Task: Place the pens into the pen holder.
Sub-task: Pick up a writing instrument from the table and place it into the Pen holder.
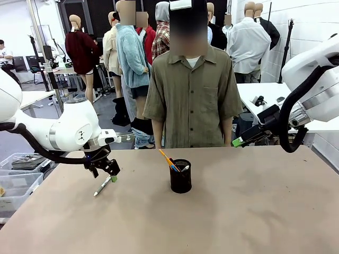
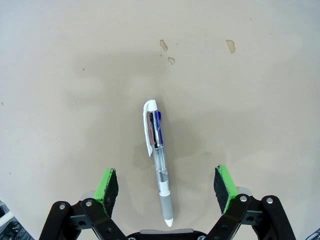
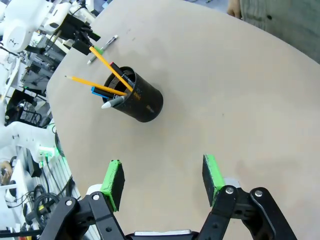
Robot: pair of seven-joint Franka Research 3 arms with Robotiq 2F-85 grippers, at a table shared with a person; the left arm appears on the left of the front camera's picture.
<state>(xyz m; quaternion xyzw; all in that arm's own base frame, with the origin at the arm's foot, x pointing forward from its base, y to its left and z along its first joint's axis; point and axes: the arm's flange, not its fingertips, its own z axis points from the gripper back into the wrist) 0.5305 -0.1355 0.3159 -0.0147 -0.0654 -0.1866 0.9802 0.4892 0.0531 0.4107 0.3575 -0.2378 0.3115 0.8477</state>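
A white-silver pen (image 2: pixel 156 150) lies flat on the tan table (image 1: pixel 254 211); in the front view this pen (image 1: pixel 102 186) is left of centre. My left gripper (image 2: pixel 166 182) hangs just above it, open, its green pads (image 2: pixel 106 184) on either side of the barrel. The black mesh pen holder (image 1: pixel 180 177) stands mid-table with an orange pen (image 1: pixel 165 157) and others leaning out. In the right wrist view the pen holder (image 3: pixel 142 102) lies well ahead of my right gripper (image 3: pixel 163 180), which is open and empty. That right gripper (image 1: pixel 238 142) is raised at the far right.
A person (image 1: pixel 192 95) stands at the table's far edge, behind the holder, one hand partly in sight. Clear plastic bins (image 1: pixel 18 177) sit off the table's left side. Small chips (image 2: pixel 165 46) mark the tabletop beyond the lying pen.
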